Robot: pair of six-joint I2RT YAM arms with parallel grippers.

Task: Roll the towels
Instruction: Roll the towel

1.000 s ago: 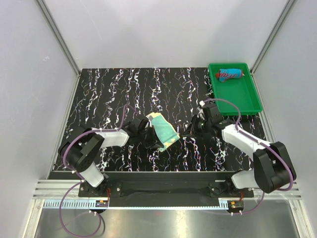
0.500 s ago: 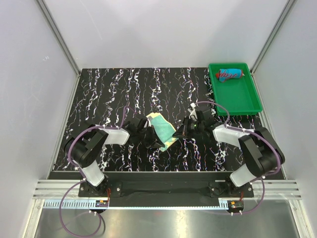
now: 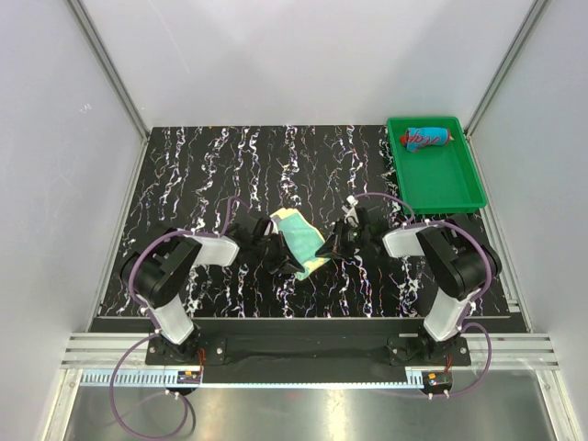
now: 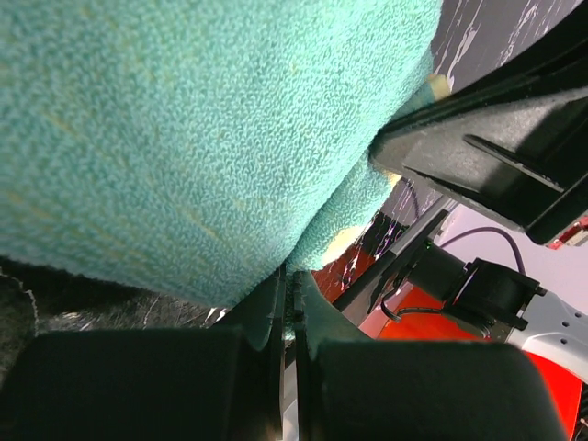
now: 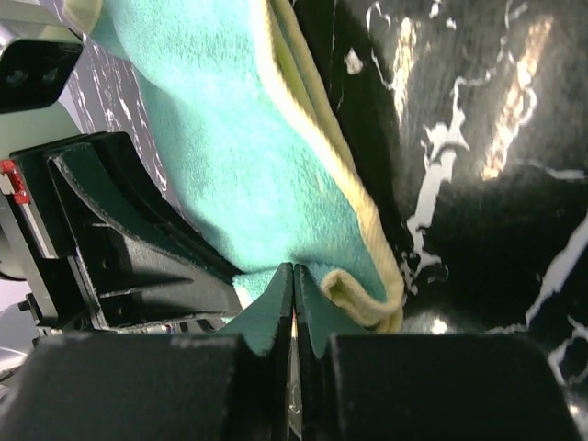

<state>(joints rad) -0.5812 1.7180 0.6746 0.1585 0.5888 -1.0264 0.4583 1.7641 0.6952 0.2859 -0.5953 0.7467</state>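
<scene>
Entry: yellow-teal towel (image 3: 301, 236) on bench (image 3: 202, 175). I read left claw (image 3: 288, 264) pinched onto its near corner, right claw (image 3: 323, 250) likewise clamping its right edge.

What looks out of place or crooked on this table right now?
The teal-and-yellow towel lies slanted in the middle, folded rather than rolled, its near end pinched by the left tool and the right tool. The blue towel sits rolled in the green tray. Nothing looks spilled or damaged.
</scene>
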